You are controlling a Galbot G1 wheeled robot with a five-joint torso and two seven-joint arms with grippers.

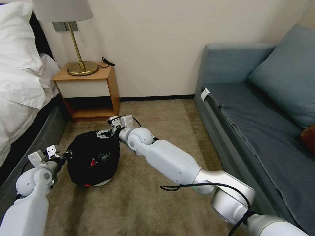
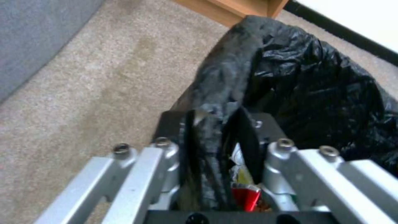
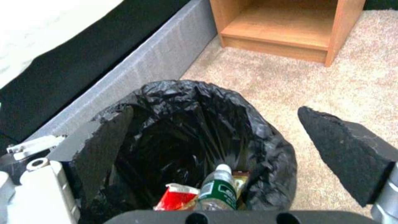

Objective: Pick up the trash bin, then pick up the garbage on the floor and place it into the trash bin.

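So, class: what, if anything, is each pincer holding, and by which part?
The left pincer grips the bin by its bag-lined rim. The right pincer is open above the bin, holding nothing.

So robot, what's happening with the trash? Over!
Left gripper clamped on trash bin rim. Right gripper open above it. Bottle and red packet inside. Nothing blocking.

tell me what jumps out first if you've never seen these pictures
The trash bin with its black liner stands on the carpet before the nightstand, a red-and-white packet and a bottle inside. The left gripper pinches its rim on the bed side, while the right gripper hangs open above its mouth.
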